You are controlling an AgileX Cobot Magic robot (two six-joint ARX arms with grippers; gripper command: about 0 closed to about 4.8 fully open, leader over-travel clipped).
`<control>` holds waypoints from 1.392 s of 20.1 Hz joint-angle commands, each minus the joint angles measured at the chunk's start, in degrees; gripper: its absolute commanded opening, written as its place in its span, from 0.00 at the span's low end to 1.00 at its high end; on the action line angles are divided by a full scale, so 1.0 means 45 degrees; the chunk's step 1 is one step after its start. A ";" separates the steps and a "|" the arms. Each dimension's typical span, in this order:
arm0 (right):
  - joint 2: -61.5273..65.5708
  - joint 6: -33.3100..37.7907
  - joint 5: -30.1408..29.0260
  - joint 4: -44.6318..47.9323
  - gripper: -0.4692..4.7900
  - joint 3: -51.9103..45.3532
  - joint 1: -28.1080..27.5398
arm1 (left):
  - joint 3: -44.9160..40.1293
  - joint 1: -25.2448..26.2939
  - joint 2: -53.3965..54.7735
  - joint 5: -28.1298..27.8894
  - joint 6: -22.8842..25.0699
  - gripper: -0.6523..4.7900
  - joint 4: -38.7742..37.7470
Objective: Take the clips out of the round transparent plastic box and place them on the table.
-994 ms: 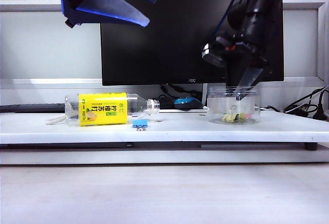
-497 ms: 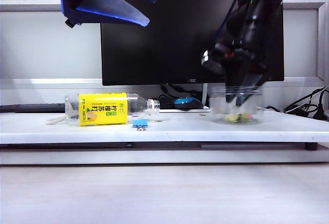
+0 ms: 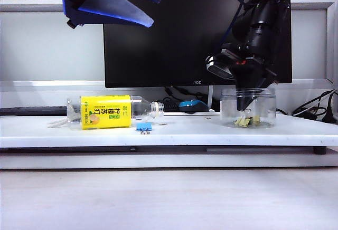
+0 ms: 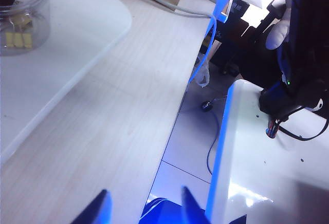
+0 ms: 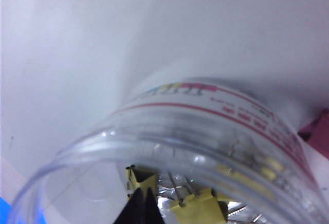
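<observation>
Exterior view: near the front edge of the table (image 3: 169, 135), a blue binder clip (image 3: 143, 127) is lying beside a toppled bottle (image 3: 113, 112). Farther back at right, the right gripper (image 3: 244, 106) is reaching steeply down into the round transparent plastic box (image 3: 248, 107), jaws pinched together among the clips (image 3: 246, 121); a grip cannot be confirmed. The left gripper (image 3: 113, 0) is hanging high at left, jaws partly open, holding nothing.

The round transparent plastic box (image 3: 248, 108) stands upright and lidless on the right part of the white table (image 3: 174, 132); its label carries red print; the pale-yellow clips (image 3: 244, 121) with wire handles lie clustered on its floor.
</observation>
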 commanded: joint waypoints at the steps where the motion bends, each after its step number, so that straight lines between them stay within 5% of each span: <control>1: -0.0073 -0.0078 0.0015 0.0015 0.09 0.0044 0.0024 | 0.0010 -0.0010 -0.0029 0.0087 0.0049 0.46 0.0078; 3: -0.0078 -0.0078 0.0034 0.0015 0.09 0.0044 0.0024 | 0.0010 -0.0010 -0.0029 0.0087 0.0049 0.46 0.0078; 6: -0.0083 -0.0024 0.0029 0.0015 0.25 0.0053 0.0019 | 0.0010 -0.0010 -0.0029 0.0087 0.0044 0.46 0.0073; 16: -0.0471 0.0223 0.0612 0.0005 0.25 0.0058 -0.0024 | 0.0010 -0.0010 -0.0029 0.0092 0.0039 0.46 0.0058; 28: -0.0631 0.0559 -0.0442 0.0000 0.28 0.0019 -0.0306 | 0.0010 -0.0010 -0.0029 0.0097 0.0039 0.46 -0.0024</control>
